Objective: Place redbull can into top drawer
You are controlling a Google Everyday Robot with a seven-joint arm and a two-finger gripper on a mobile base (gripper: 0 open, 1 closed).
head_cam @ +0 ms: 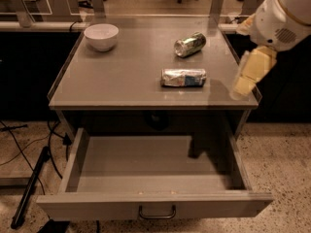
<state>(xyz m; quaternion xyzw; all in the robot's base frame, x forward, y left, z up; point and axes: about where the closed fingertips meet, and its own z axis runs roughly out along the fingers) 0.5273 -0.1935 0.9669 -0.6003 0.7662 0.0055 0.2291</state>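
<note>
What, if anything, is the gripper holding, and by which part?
Nothing. The gripper hangs over the table's right edge, apart from the redbull can, which lies on its side on the table.

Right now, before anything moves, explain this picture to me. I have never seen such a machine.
One camera looks down at a grey table from its front. The white and cream shape at the right is a robot arm; its gripper hangs by the table's right edge, holding nothing I can see. On the table lie a white bowl, a greenish can and, nearer, the redbull can, on its side. Below, the top drawer stands pulled out and empty.
</note>
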